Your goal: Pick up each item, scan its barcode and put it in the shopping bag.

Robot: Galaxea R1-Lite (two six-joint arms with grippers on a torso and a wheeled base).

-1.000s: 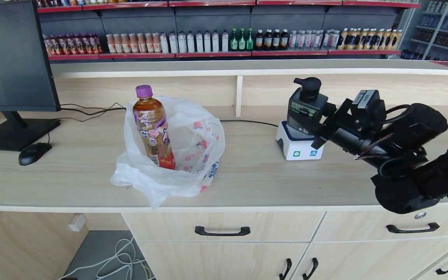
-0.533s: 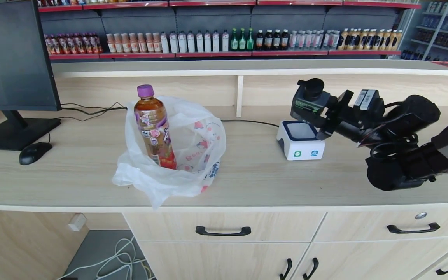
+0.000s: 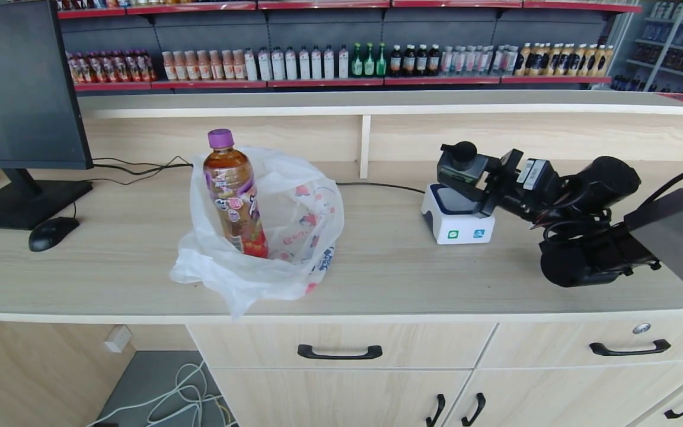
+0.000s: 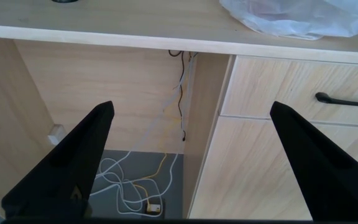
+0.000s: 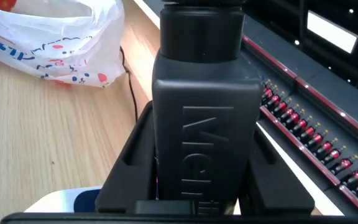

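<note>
Holding the pump bottle (image 3: 459, 171) tipped well over, close to level, just above the window of the scanner (image 3: 457, 224); not possible to tell whether touching it or hanging slightly clear. Pinching the bottle across its dark body with the right gripper (image 3: 494, 178), jaws pressed against both flanks. Running the long axis across the gripper's fingers, pump head up and tipped toward the robot. Judging from this pose: presenting the label side to the scanner, so scanning in hand and bagging not yet done.

Looking outward to the robot's left: finding the bag (image 3: 303, 216) well apart from the scanner on the same worktop (image 3: 389, 270), mouth gaping upward, slumped at its near edge. Already carrying a tea bottle (image 3: 232, 190), standing upright in the left part of the mouth and leaving the right part free.

Treating this as the deciding relation: bag lying straight to the left of the held bottle. Expecting a sideways carry, then a lowering into the free right part, avoiding a knock against the tea bottle.

Assigning the carry to the right arm, as nearer and already gripping. Hanging just above worktop height in front of the counter, the left gripper (image 4: 191, 111), fingers spread wide and holding nothing.
</note>
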